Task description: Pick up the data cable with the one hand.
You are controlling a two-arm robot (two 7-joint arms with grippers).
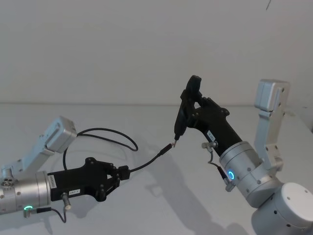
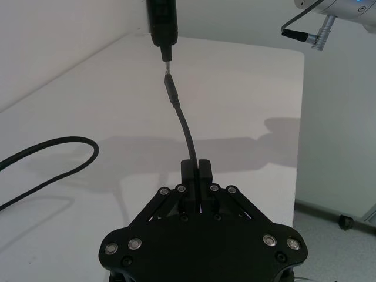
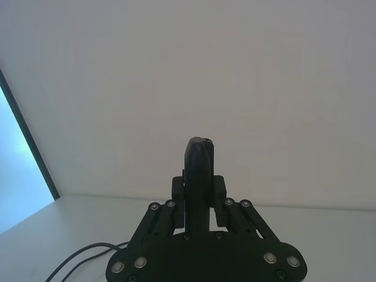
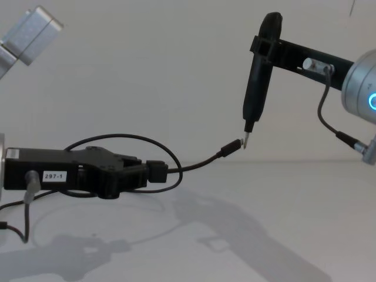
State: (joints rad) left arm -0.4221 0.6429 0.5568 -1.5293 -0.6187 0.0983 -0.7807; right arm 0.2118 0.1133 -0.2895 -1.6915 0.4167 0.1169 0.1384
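**Cable held near its plug end, tip raised toward the tool**

White table [image 1: 146, 205] and a bare white wall make up most of the setting. On the left, the left gripper [image 1: 123, 173] is clenched on the data cable [image 1: 100, 132], its fingers pinching the cord a little way back from the plug [image 4: 231, 148]. Behind that pinch the cord curls back in a loose loop over the table; ahead of it, the free stretch runs out and upward to the right, so the long axis of the held part points from the gripper toward the right arm, silvery tip leading.

By its look the cord is light, thin and flexible: it bends but holds its curve, so a hold close to the plug, as here, seems the way to keep the tip steady. The smooth jacket may slip in a light pinch.

On the right, the right gripper [image 4: 265, 50] is closed around a slim black pen-shaped tool [image 4: 258, 76], held upright, its narrow tip just beside the plug.
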